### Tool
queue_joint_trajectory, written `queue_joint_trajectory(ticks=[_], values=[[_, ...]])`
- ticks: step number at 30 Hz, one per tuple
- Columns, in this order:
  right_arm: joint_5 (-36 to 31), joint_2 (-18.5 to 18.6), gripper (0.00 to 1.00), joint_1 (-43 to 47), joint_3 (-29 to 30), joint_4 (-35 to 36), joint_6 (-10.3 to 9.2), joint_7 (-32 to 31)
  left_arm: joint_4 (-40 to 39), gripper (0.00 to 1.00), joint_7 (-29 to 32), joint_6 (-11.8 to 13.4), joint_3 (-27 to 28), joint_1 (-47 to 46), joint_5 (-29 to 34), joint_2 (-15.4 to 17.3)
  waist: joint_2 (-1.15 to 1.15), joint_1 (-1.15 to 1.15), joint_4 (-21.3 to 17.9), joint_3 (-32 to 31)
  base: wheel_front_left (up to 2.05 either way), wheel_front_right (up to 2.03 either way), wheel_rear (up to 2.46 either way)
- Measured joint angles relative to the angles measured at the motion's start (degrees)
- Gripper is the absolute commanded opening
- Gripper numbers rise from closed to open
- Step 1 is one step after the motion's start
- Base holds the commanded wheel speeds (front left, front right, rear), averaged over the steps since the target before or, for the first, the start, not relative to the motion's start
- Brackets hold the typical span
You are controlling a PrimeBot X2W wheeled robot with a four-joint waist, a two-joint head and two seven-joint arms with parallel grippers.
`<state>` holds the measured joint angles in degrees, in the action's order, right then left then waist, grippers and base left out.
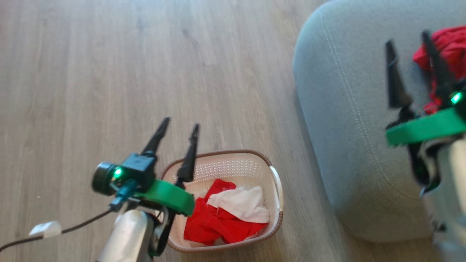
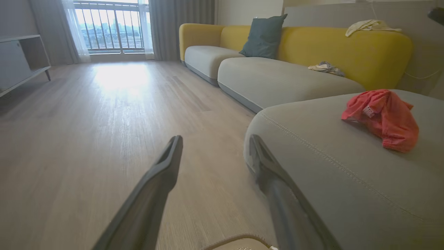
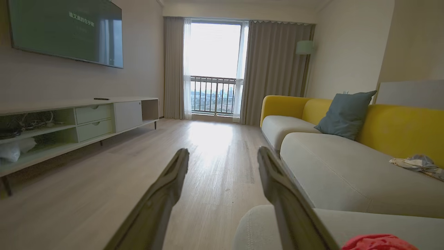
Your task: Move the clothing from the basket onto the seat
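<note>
The wooden floor (image 1: 91, 72) lies bare across the left and top of the head view, leaving wide passage to the basket (image 1: 218, 152) at lower centre. The basket's top is open, crossed only at its left rim by the left pincer (image 1: 182, 122) with fingers spread, and the clothing (image 1: 218, 222) fills its lower part. At the right, the seat (image 1: 346, 109) has a broad bare left side, while a red garment (image 1: 451, 43) and the spread right pincer (image 1: 407, 38) take up its upper right.

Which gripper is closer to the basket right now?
Left. The left gripper hangs over the left rim of the basket; the right gripper is over the seat, beside a red garment.
</note>
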<state>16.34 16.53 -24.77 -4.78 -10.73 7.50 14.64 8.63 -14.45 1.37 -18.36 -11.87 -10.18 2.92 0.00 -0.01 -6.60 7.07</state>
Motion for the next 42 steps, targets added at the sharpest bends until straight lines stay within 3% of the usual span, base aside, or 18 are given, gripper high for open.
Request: queue_joint_trajectory(ticks=[6, 13, 23, 42], values=[[1.82, -4.70, 1.00, 9.85, -0.08, 2.71, 0.00, -0.01, -0.21, 1.00, 0.01, 4.15, 4.86, 1.57, -2.54, -0.08, 0.00, 0.00, 2.82, -1.83, 0.00, 0.00, 0.00], [0.09, -8.55, 1.00, 15.80, 0.71, 2.31, 0.00, -0.01, -0.18, 1.00, 0.01, 5.94, 7.57, 3.26, -2.60, -0.18, 0.00, 0.00, 4.32, -3.04, 0.00, 0.00, 0.00], [-5.80, -11.09, 1.00, 19.77, 1.57, 1.09, 0.00, -0.01, 1.59, 1.00, 0.01, 5.90, 8.75, 7.34, -2.35, -0.19, 0.00, 0.00, 4.74, -3.55, 0.00, 0.00, 0.00], [-6.79, -12.50, 1.00, 19.84, 2.94, 0.36, 0.00, -0.01, 1.88, 1.00, 0.01, 5.90, 7.55, 7.45, -2.36, -0.19, 0.00, 0.01, 4.87, -3.71, 0.00, 0.00, 0.00]])
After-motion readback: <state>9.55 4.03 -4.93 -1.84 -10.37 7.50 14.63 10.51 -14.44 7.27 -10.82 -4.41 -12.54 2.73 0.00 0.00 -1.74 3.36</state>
